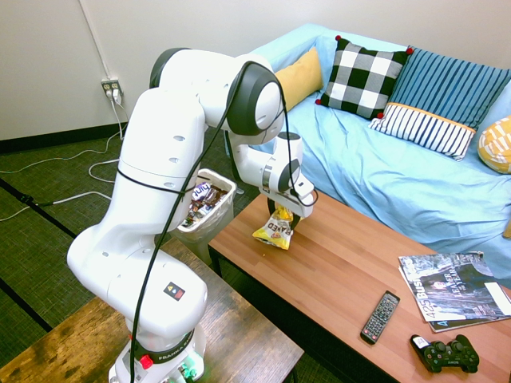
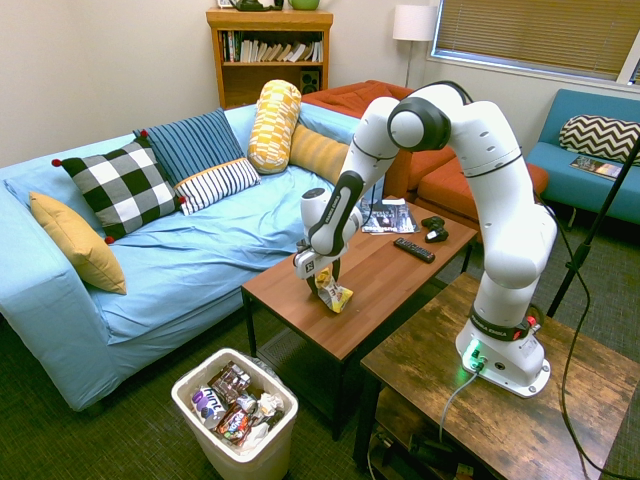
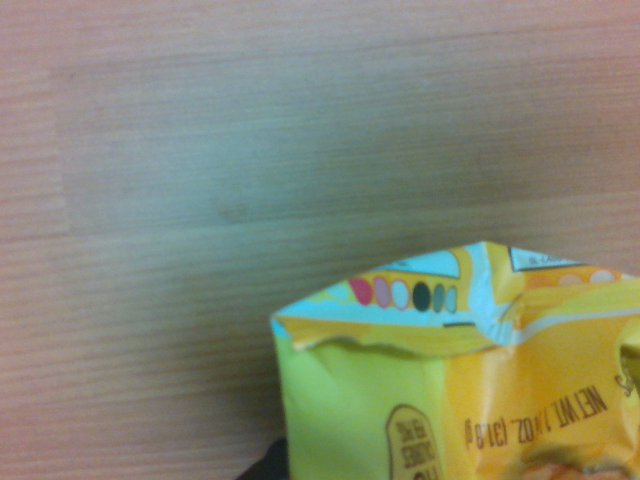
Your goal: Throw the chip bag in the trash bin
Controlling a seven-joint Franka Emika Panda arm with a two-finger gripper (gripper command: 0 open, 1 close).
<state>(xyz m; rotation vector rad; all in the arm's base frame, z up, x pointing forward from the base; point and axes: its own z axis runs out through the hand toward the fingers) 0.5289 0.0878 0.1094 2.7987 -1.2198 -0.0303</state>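
While I watch from the first exterior view, the sofa (image 1: 375, 159) fills the frame from 12 to 3 o'clock, and the table (image 1: 359, 263) runs from centre toward 4 o'clock, carrying a magazine (image 1: 455, 289), a remote (image 1: 380, 316) and a game controller (image 1: 444, 354) at its far end. My arm reaches down over the table's near end, and the bin (image 1: 225, 209) stands on the floor just off that end, at about 9 o'clock from the gripper (image 1: 287, 214); in the second exterior view the bin (image 2: 236, 412) sits at 7 o'clock, already holding wrappers. The bag (image 1: 275, 230) sits below the gripper with its top between the fingers, which are still open around the foil, and its lower edge seems at or barely off the tabletop; I cannot tell which. In the wrist view the bag (image 3: 470, 380) shows close against bare wood. I judge the grasp step is still to be done. Next I would close the fingers on the bag, raise it clear of the table edge, carry it over the bin's mouth, and only then let go.
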